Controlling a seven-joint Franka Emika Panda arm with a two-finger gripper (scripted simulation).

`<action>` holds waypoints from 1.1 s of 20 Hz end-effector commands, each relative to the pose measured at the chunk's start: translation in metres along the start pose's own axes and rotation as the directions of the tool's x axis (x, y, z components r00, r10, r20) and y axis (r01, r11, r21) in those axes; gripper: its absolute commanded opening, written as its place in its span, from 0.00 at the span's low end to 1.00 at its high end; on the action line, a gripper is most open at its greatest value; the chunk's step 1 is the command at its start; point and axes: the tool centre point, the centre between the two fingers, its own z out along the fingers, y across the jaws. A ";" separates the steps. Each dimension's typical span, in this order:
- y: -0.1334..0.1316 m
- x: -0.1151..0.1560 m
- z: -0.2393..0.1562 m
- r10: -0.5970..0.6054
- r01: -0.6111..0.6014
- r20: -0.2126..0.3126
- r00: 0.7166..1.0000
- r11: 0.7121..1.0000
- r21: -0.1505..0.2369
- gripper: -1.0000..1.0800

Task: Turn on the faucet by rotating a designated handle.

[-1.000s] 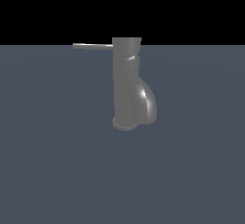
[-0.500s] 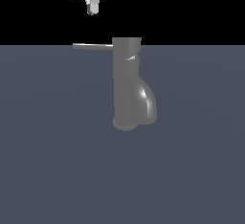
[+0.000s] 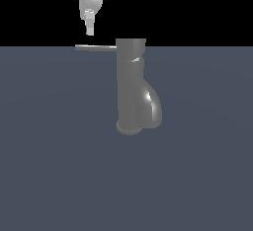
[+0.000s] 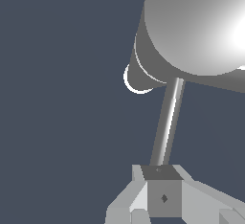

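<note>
The glossy white, rounded gripper body (image 3: 89, 27) is showing as smooth moulded casing tapering to a narrow pale-grey blocky finger (image 3: 90, 28). In the wrist view, the angular light-grey finger block (image 4: 162, 196) is displaying a small dark diamond marking.

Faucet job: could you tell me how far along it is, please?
Done: the gripper hangs above the outer end of the handle. In hand: the approach; there is a visible gap, so no contact yet. Left: the whole turn, as the handle projects sideways from the top of the faucet.
</note>
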 end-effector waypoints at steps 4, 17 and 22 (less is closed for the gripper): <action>-0.017 -0.006 0.020 0.101 -0.101 -0.025 0.995 0.995 0.002 0.00; -0.033 -0.012 0.039 0.193 -0.193 -0.052 0.980 0.981 0.011 0.00; -0.030 -0.013 0.039 0.192 -0.192 -0.052 0.980 0.981 0.010 0.00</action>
